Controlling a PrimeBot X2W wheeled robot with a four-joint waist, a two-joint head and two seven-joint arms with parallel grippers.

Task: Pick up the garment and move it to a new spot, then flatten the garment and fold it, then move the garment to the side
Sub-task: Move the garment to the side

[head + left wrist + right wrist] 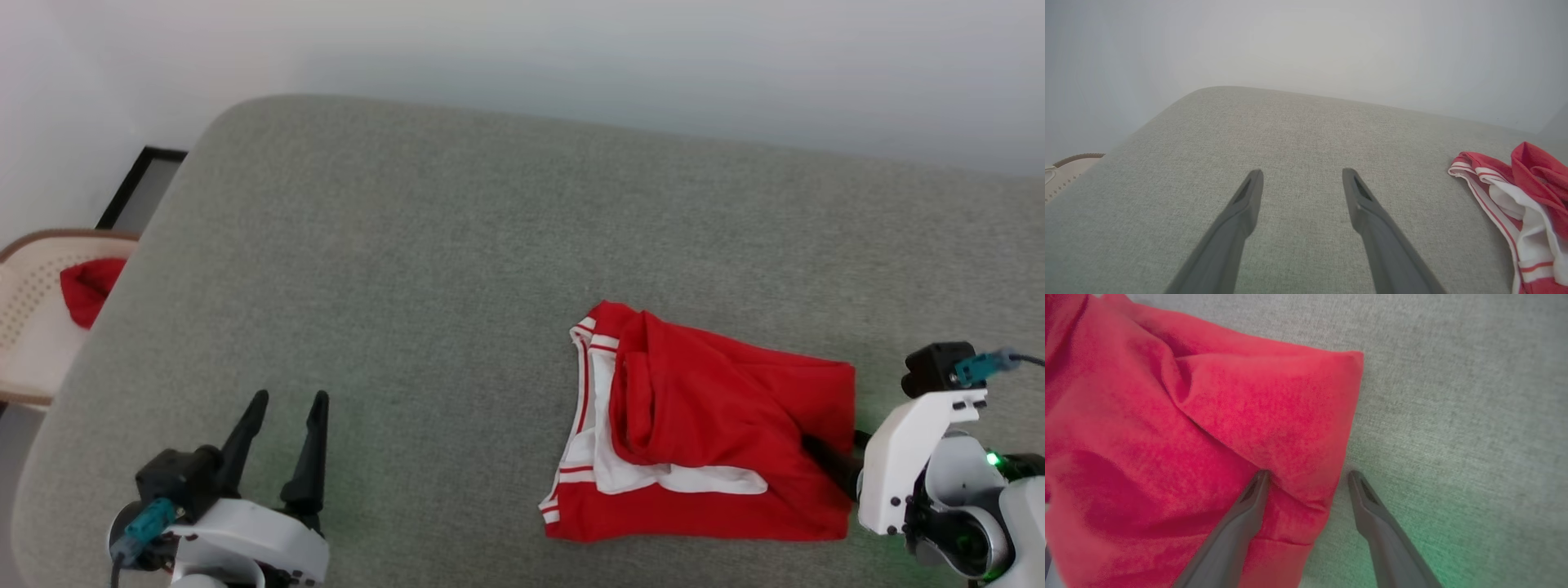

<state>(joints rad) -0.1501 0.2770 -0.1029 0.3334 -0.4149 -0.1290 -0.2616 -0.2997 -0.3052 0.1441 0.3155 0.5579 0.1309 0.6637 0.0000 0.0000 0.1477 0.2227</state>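
The garment [718, 408], red with white parts and red-white striped trim, lies loosely folded on the right half of the grey padded table [424, 269]. My right gripper [816, 447] is at the garment's right edge and is open. In the right wrist view, one finger rests on the red cloth [1188, 416] and the other stands over bare table, with the right gripper [1308, 473] straddling the edge. My left gripper [290, 398] stands open and empty near the table's front left. In the left wrist view, the left gripper [1302, 171] is well clear of the garment [1527, 204].
A cream perforated basket [28, 327] sits off the table's left edge, with a small plain red cloth bundle [86, 287] in it. A black frame [135, 186] lies on the floor behind it. A pale wall runs close behind the table's far edge.
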